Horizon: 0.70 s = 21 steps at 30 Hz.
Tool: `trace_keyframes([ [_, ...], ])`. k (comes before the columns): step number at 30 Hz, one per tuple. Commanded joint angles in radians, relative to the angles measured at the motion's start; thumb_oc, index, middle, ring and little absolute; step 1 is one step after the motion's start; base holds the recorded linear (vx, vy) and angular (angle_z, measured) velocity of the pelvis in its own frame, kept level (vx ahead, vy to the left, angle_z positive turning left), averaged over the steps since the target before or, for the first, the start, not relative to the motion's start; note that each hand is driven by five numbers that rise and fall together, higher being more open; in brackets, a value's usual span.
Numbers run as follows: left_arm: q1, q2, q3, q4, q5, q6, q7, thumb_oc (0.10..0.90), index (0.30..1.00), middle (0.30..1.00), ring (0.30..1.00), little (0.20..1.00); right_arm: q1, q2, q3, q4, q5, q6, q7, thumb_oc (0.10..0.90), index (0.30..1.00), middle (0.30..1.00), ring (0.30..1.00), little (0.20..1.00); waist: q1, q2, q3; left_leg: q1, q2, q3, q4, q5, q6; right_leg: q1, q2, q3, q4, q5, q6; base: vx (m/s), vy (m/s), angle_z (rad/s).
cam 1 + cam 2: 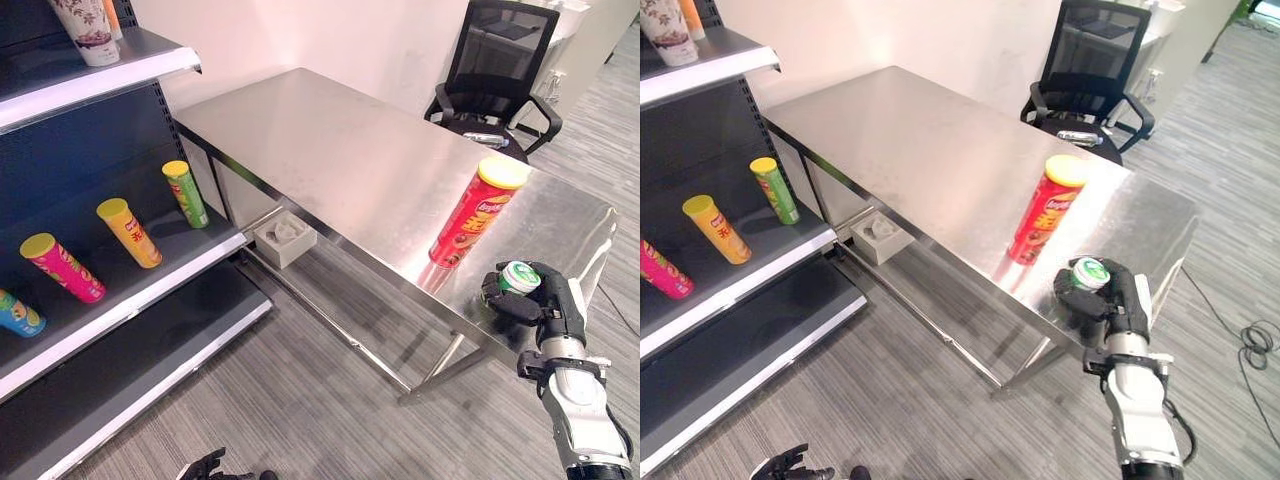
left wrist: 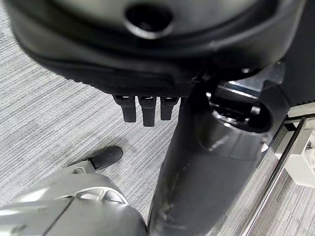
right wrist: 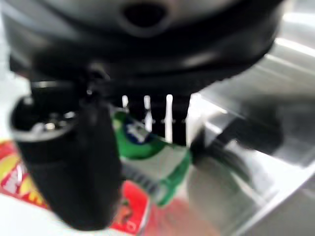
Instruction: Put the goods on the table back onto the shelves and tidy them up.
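Note:
A tall red chip can (image 1: pixel 470 215) with a yellow lid stands on the steel table (image 1: pixel 330 140) near its right end. Just in front of it, over the table's near right corner, my right hand (image 1: pixel 545 305) is closing on a small green-and-white container (image 1: pixel 519 277), fingers and thumb curled round it; the right wrist view shows the same container (image 3: pixel 147 157) between thumb and fingers. My left hand (image 1: pixel 205 467) hangs low above the carpet, its fingers (image 2: pixel 142 110) straight and holding nothing.
The dark shelf unit (image 1: pixel 150 280) at left carries a green can (image 1: pixel 186 194), a yellow can (image 1: pixel 129 233), a pink can (image 1: pixel 62 267) and a blue can (image 1: pixel 18 314). A cup (image 1: pixel 88 30) stands on the top shelf. A black office chair (image 1: pixel 495 70) is behind the table, a white box (image 1: pixel 285 238) under it.

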Motion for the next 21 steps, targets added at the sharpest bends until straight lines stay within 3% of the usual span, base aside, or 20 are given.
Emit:
trace_keyframes([
  [1,-0.03,0.034,-0.042,-0.005,0.02,-0.023,0.017,0.8,0.9,0.9,0.9,0.9,-0.085,-0.041,-0.064,-0.01,-0.023,-0.073,-0.014,0.4,0.3,0.3,0.3,0.3,0.016,0.005,-0.003,-0.02,0.03,-0.091,-0.013,0.036,-0.04,0.09,-0.006,-0.046,0.014,-0.03,0.062,-0.04,-0.011,0.01],
  [11,-0.041,0.037,-0.032,-0.004,0.027,-0.021,0.017,0.8,0.9,0.9,0.9,0.9,-0.047,-0.068,-0.144,-0.082,-0.048,-0.08,-0.04,0.4,0.3,0.3,0.3,0.3,0.003,0.005,-0.01,-0.017,0.036,-0.091,-0.013,0.041,-0.045,0.091,-0.001,-0.044,0.013,-0.03,0.059,-0.02,-0.012,0.0],
  [12,-0.045,0.036,-0.025,0.002,0.03,-0.021,0.017,0.8,0.9,0.9,0.9,0.9,-0.043,-0.078,-0.207,-0.158,-0.038,-0.106,-0.054,0.4,0.3,0.3,0.3,0.3,-0.011,0.006,-0.019,-0.015,0.042,-0.091,-0.013,0.046,-0.048,0.091,0.003,-0.039,0.012,-0.033,0.058,-0.06,-0.039,0.0],
  [17,-0.046,0.036,-0.027,0.003,0.03,-0.022,0.017,0.8,0.9,0.9,0.9,0.9,-0.037,-0.075,-0.211,-0.166,-0.038,-0.102,-0.054,0.4,0.3,0.3,0.3,0.3,-0.008,0.006,-0.018,-0.015,0.042,-0.091,-0.013,0.046,-0.049,0.091,0.004,-0.039,0.012,-0.033,0.057,-0.03,-0.022,-0.01],
  [18,-0.057,0.036,-0.031,0.011,0.039,-0.02,0.017,0.8,0.9,0.9,0.9,0.9,-0.072,-0.106,-0.278,-0.301,-0.01,-0.148,-0.063,0.4,0.3,0.3,0.3,0.3,-0.022,0.005,-0.03,-0.017,0.055,-0.09,-0.013,0.062,-0.058,0.089,0.011,-0.031,0.011,-0.037,0.052,-0.17,-0.106,0.05],
  [21,-0.067,0.035,-0.043,0.017,0.039,-0.024,0.014,0.8,0.9,0.9,0.9,0.9,-0.104,-0.139,-0.316,-0.369,-0.002,-0.17,-0.074,0.4,0.3,0.3,0.3,0.3,-0.019,0.01,-0.034,-0.027,0.065,-0.094,-0.013,0.077,-0.068,0.084,0.02,-0.029,0.009,-0.04,0.046,-0.13,-0.085,0.06],
])
